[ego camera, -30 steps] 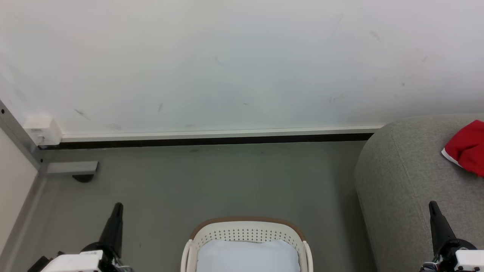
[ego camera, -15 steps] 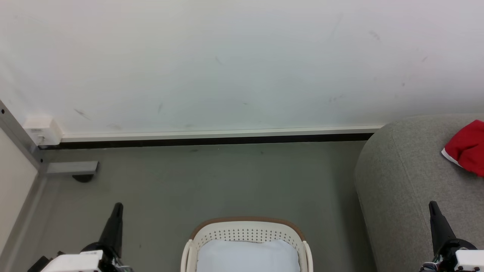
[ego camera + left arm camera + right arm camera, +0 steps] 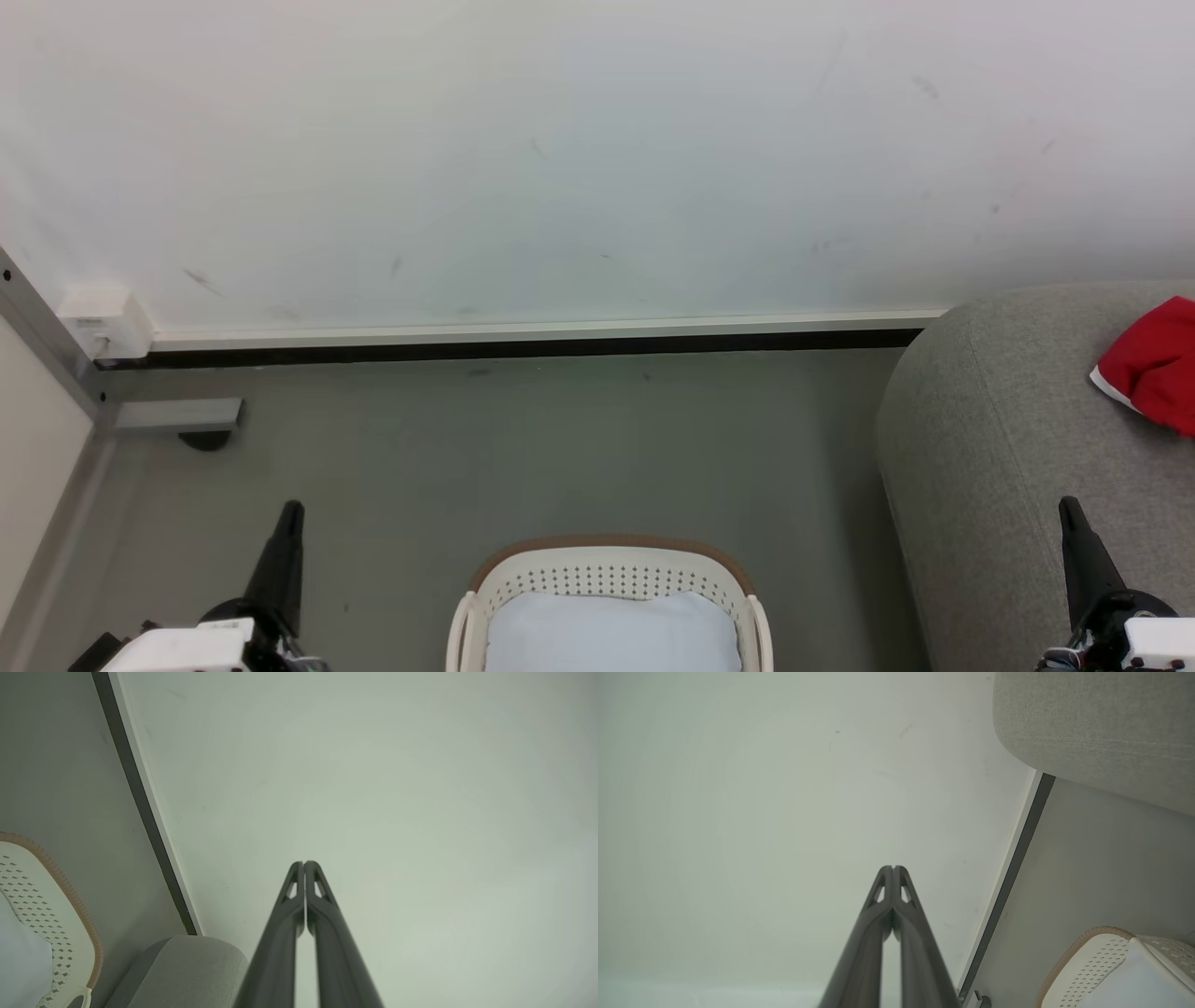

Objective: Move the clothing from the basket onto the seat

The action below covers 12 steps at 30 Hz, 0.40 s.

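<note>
The cream-white basket with its brown rim stands on the floor at the bottom centre, and white fabric lies inside it. On the grey seat at the right rests a red garment with white trim. My left gripper is at the lower left, left of the basket, shut and holding nothing; the left wrist view shows its tips pressed together. My right gripper is at the lower right, in front of the seat, shut and bare, its tips likewise touching.
A white wall with a dark baseboard runs behind the grey floor. A metal frame post, a small white box and a grey foot plate sit at the left. The basket rim and seat corner appear in the left wrist view.
</note>
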Available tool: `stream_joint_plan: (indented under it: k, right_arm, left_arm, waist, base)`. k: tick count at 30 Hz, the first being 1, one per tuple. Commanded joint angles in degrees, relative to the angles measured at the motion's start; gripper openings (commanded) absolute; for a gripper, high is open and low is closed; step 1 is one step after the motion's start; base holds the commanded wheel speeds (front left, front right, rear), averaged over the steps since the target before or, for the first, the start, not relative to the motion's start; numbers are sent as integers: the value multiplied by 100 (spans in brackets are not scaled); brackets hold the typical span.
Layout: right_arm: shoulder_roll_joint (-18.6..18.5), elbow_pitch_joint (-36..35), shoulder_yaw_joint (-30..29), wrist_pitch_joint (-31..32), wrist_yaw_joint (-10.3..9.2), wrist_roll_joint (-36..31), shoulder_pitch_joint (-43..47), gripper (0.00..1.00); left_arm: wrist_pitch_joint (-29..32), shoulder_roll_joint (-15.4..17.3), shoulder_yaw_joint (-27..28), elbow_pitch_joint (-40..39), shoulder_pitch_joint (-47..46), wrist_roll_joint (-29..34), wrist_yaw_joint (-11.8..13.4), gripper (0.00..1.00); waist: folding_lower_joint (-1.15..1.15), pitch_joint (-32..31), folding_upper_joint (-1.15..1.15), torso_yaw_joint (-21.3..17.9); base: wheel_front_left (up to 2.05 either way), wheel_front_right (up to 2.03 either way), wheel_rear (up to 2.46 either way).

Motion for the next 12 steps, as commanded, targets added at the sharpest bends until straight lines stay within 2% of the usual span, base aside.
stream_joint_plan:
  k: [1,12]
  right_arm:
    - [-38,-29,-18,17,-12,9,-65,0]
    - [-38,-29,-17,17,-12,10,-66,0]
  left_arm:
    - [20,12,13,-16,-50,-82,-11,0]
    - [20,12,13,-16,-50,-82,-11,0]
  waist:
    - [0,0,0,0]
    - [0,0,0,0]
  base:
    - [0,0,0]
    - [0,0,0]
